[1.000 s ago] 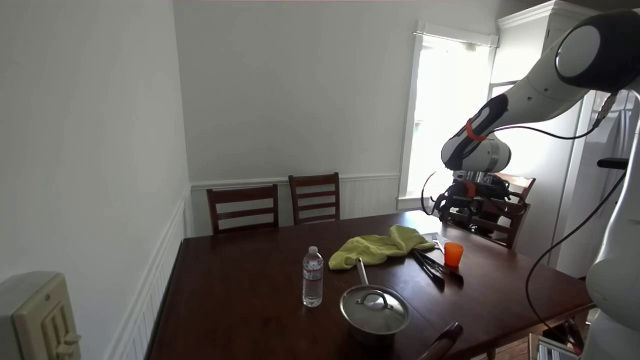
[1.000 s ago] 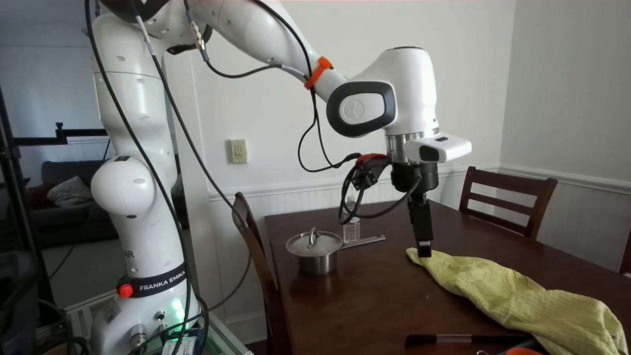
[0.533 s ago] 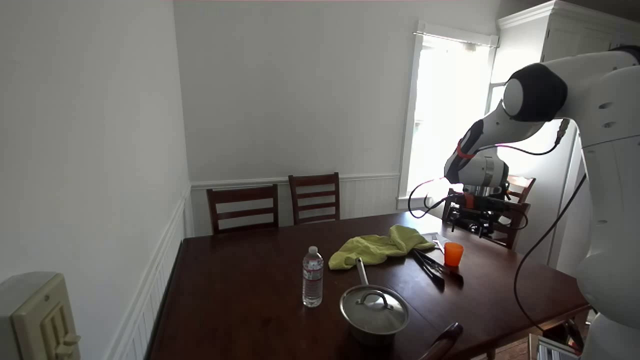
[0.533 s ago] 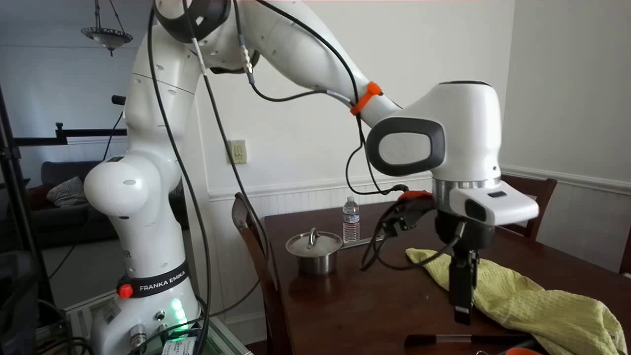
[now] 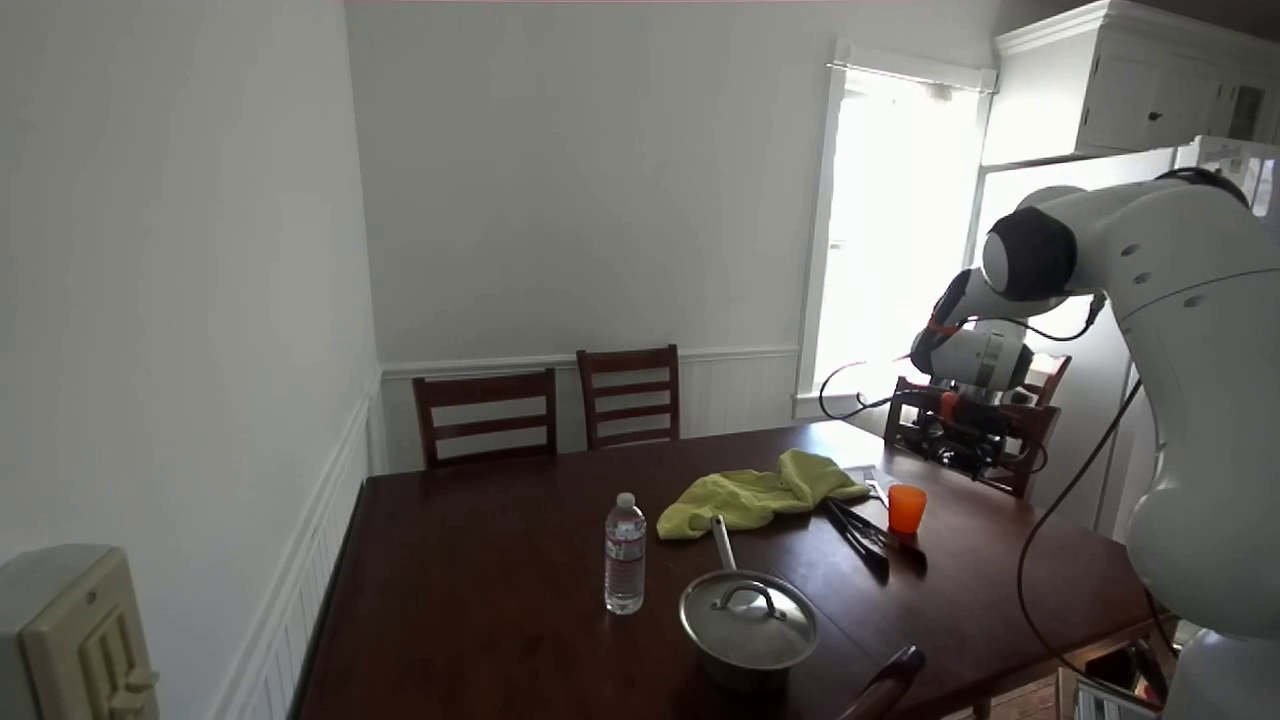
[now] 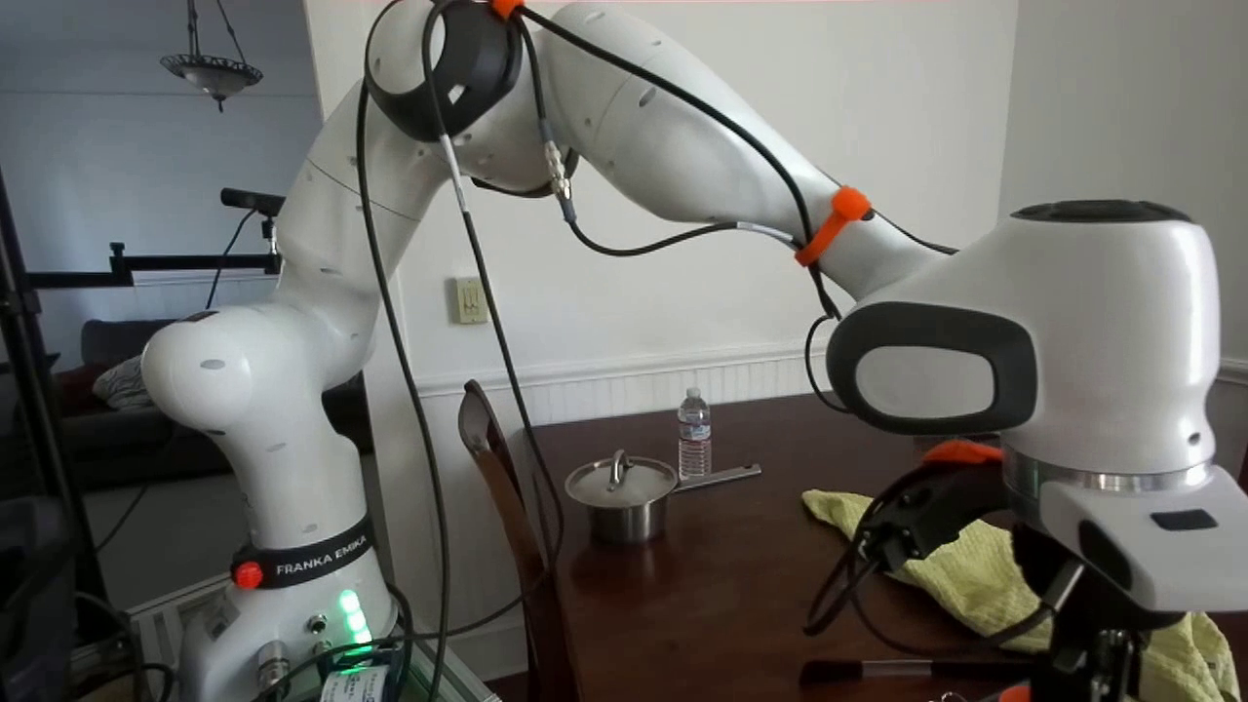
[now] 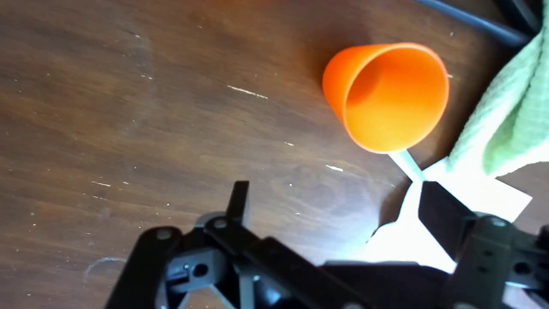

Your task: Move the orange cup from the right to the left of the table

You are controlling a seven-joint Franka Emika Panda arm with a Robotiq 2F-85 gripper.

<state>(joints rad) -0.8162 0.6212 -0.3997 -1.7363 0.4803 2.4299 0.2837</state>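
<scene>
Hovering over the right end of the table (image 5: 540, 560), jaws spread wide, nothing between them. The orange cup (image 7: 396, 98) stands upright on the wood, near a yellow-green cloth (image 5: 760, 495) and what look like black tongs (image 5: 866, 551).

Key relation: cup isn't under my gripper (image 7: 336, 193) — in the wrist view it lies ahead of the fingertips, not centred on the gap but biased toward the right-hand fingertip (image 7: 444, 214) of that picture. I'd call the next move as forward, a touch to that side, then down. Cup's axis is vertical and its wall round, so probably no wrist turn needed; the fingers just have to straddle it. (Gap looks roomy, but the cup sits lower than the fingers, so I don't trust that margin.)

Risks, my guess: a white thing (image 7: 407, 240), too blown out to name, runs up to the cup's rim in the wrist view — can't tell if they touch. A finger could snag it on the way down. Plastic looks thin; squeeze lightly, or the wall may flex.

Status: approach step, early in the job. Cup ungrasped, on the right side. Carry comes later: lidded saucepan (image 5: 748, 630) and clear water bottle (image 5: 625, 560) stand between cup and the table's left end in an exterior view, so lift well before swinging across.
</scene>
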